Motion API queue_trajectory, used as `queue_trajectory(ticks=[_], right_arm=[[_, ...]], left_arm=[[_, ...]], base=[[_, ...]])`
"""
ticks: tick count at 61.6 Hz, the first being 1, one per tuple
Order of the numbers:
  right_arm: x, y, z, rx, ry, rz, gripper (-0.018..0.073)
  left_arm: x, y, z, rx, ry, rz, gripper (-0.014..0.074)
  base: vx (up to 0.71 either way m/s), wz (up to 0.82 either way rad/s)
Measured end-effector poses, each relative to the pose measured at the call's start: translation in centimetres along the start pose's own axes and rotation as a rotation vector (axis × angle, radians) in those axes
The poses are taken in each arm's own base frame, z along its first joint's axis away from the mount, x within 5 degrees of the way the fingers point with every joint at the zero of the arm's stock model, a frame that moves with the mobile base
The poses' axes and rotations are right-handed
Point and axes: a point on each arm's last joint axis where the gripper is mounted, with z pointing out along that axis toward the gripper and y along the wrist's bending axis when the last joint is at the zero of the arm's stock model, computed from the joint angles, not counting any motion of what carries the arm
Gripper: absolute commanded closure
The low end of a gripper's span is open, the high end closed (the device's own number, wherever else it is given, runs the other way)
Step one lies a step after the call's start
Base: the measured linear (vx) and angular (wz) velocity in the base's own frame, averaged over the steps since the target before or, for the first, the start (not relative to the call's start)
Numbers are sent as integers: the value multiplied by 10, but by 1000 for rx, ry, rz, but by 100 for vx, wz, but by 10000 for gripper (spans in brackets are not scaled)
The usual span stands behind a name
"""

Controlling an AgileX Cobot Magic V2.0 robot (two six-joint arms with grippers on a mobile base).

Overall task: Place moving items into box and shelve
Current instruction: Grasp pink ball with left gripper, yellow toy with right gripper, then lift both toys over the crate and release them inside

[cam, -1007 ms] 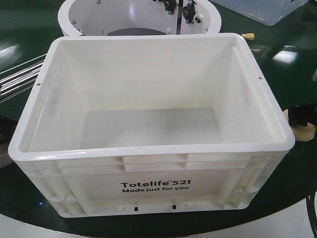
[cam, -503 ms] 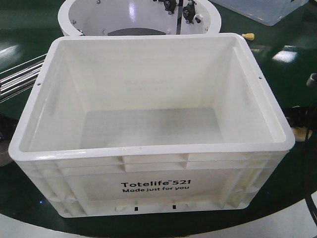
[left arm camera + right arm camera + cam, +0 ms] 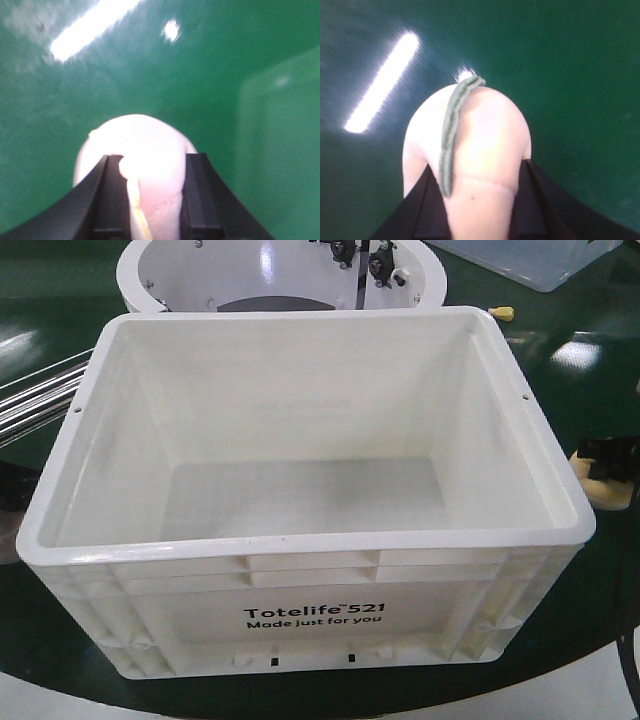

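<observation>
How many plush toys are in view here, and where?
2. A pale plush toy sits between the jaws of the left gripper; a leaf-striped plush toy between those of the right gripper. The white box holds none; others may be hidden.

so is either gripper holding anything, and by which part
Both. The left gripper pinches the pale pink plush toy across its near end; the right gripper pinches the leaf-striped plush toy the same way.

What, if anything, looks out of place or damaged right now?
Nothing stands out. The box sits upright, empty and undamaged on the green table. The left pincer holds the pinkish plush toy centred; the right pincer holds the pale toy with the green leaf strip likewise. Nothing spilled or torn.
</observation>
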Motion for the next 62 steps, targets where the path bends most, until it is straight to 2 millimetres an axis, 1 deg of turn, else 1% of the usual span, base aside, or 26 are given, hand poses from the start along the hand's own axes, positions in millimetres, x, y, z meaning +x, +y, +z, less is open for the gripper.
queue_trajectory(ticks=[6,11,17,19,23,28,33,36,41,45,49,53,54,59,62], right_arm=[[-7,6,-29,-3,-80,-36,565],[-11,11,-57,-3,-162,-62,565],[-13,16,-81,0,-236,-95,565],[-13,18,-93,0,-267,-104,565],[-15,22,-108,-7,-299,-118,565],[-21,31,-132,-38,-335,-149,564],[-32,46,-155,-78,-382,-229,564],[-36,60,-164,-117,-399,-280,564],[-42,91,-179,-202,-442,-367,564],[-41,115,-186,-275,-462,-425,564],[-34,141,-191,-355,-468,-490,564],[-25,165,-190,-428,-448,-551,563],[-21,174,-189,-455,-433,-571,562],[-10,197,-181,-517,-384,-622,559],[-5,207,-176,-542,-356,-644,554]], left_arm=[[-3,0,-23,9,-83,-9,603],[-5,0,-49,14,-178,-9,603],[-5,0,-75,19,-283,-9,603],[-5,0,-86,22,-325,-9,603],[-8,0,-104,25,-391,-9,603],[-18,-3,-137,52,-510,-18,603],[-31,-11,-169,99,-621,10,603],[-39,-18,-186,139,-677,54,603],[-47,-35,-208,241,-740,104,603],[-51,-50,-218,348,-753,138,603],[-52,-64,-218,453,-737,159,603],[-51,-80,-212,566,-682,179,603],[-51,-86,-208,609,-654,186,603],[-50,-104,-196,729,-556,205,601],[-49,-112,-188,786,-499,215,598]], base=[[0,0],[0,0],[0,0],[0,0],[0,0],[0,0],[0,0],[0,0],[0,0],[0,0],[0,0],[0,0],[0,0],[0,0],[0,0]])
